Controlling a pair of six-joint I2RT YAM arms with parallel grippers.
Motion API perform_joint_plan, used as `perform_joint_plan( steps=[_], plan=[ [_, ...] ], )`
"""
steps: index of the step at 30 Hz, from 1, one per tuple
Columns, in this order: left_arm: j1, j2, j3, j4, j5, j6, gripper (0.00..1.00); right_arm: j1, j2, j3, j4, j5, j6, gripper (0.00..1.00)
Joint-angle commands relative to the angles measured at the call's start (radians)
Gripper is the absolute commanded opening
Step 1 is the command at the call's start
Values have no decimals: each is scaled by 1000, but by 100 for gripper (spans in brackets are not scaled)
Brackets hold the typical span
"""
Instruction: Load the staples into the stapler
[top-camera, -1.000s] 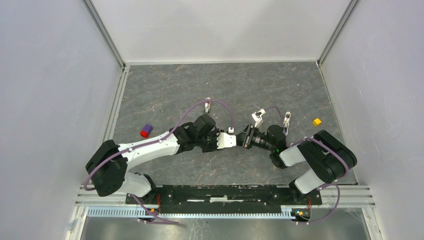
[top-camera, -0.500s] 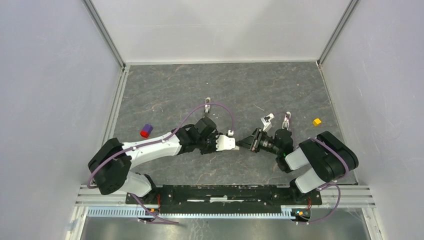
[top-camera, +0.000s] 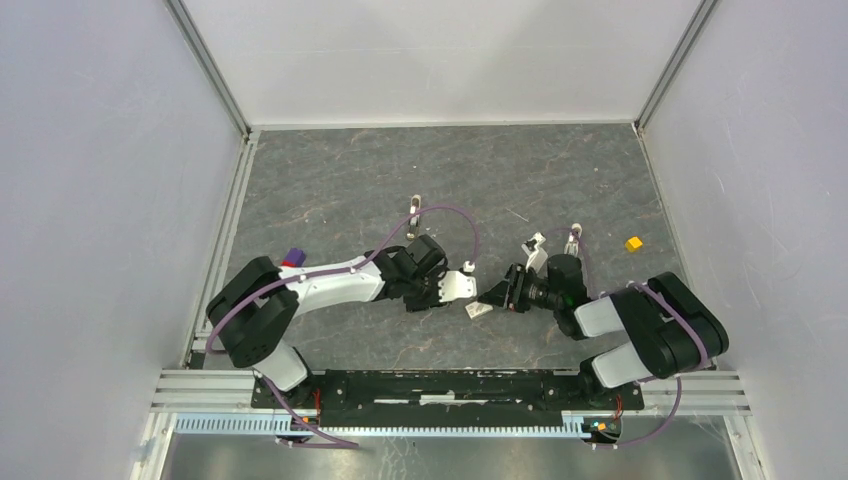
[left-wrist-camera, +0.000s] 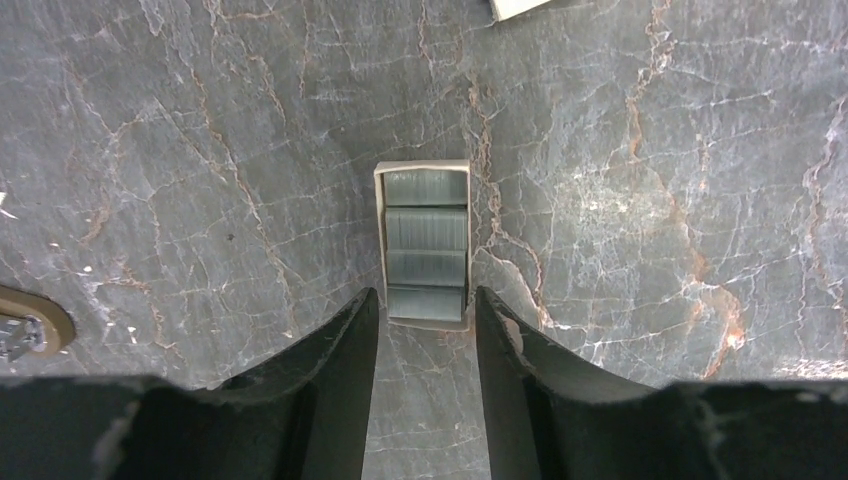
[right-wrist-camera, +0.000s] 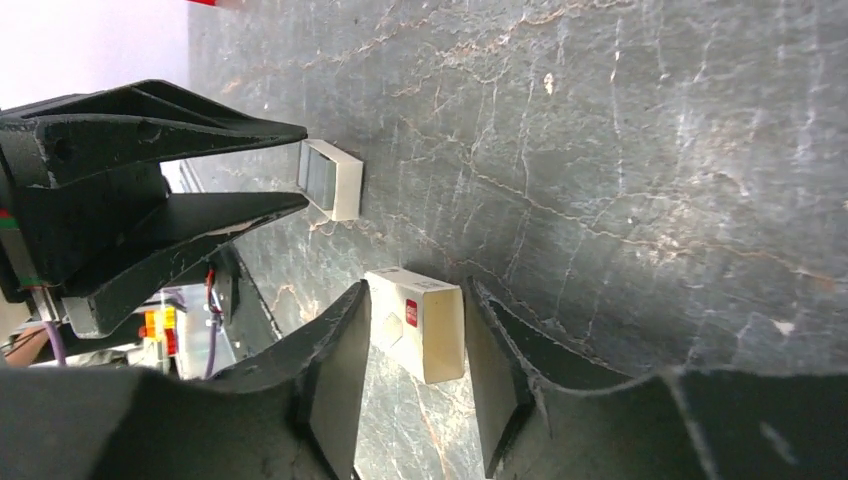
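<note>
Surface (top-camera: 350, 180): dark marbled slab with pale walls on three sides.
Left arm (top-camera: 320, 285): stretched low toward the middle, wrist tipped downward.
Right arm (top-camera: 650, 320): folded, with the elbow out right and the forearm reaching inward.
Left claw (left-wrist-camera: 427, 296): fingers parted just short of the staple tray, with no grip on it.
Right claw (right-wrist-camera: 418, 284): fingers parted slightly wider than the staple box, with no grip on it.
Staple tray (left-wrist-camera: 425, 245): white, open side up at mid-surface, filled with grey staples (left-wrist-camera: 426, 227).
Staple box (right-wrist-camera: 418, 322): white with a red mark, lying on the surface near the tray.
</note>
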Motion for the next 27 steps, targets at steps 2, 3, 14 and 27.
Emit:
perform_joint_plan(
  steps=[2,3,14,27],
  plan=[
    [2,17,49,-30,17,-90,53,-5,-106,84,-295,116,-194,53],
    [2,8,45,-25,18,-100,56,-5,-131,104,-350,137,-215,56],
    [75,-343,16,123,-131,-260,100,82,-325,272,-643,396,-285,59],
    [121,-707,-8,-132,-614,-534,100,422,-252,408,-714,729,-208,51]
  ],
)
